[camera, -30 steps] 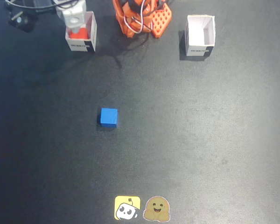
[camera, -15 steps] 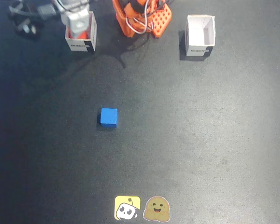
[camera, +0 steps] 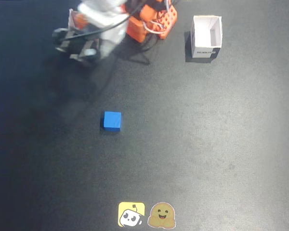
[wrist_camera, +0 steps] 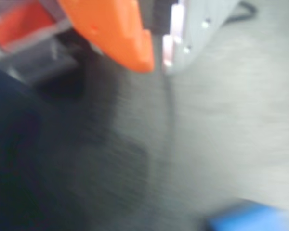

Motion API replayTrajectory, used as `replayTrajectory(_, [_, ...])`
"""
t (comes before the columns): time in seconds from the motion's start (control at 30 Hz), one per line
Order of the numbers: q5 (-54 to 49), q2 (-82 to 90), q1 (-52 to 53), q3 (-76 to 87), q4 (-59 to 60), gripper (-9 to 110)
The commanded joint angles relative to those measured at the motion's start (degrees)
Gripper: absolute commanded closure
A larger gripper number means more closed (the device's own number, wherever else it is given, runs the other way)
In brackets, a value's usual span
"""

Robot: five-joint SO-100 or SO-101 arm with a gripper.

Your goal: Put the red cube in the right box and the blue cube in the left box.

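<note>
Small bright blue cube (camera: 112, 121) sat mid-mat, nearer the left edge. Orange-and-white gripper (wrist_camera: 160, 61) blurred near far edge; fingers nearly together, nothing pinched.

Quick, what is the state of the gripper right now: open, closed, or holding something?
Gripper: nearly closed, only a thin gap between the fingertips, and nothing is held. The wrist view is blurred. The blue cube lies free on the table.
</note>
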Motion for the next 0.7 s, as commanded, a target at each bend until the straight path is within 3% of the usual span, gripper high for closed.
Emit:
replayTrajectory(0.0, [2.11,3.96,-7.91,0.97,0.44,101])
replayTrajectory(0.3, [2.55,4.22,-20.39,3.52,-2.81,101])
replayTrajectory(0.67, [0.0,-7.21,-21.36,1.41,-10.37,101])
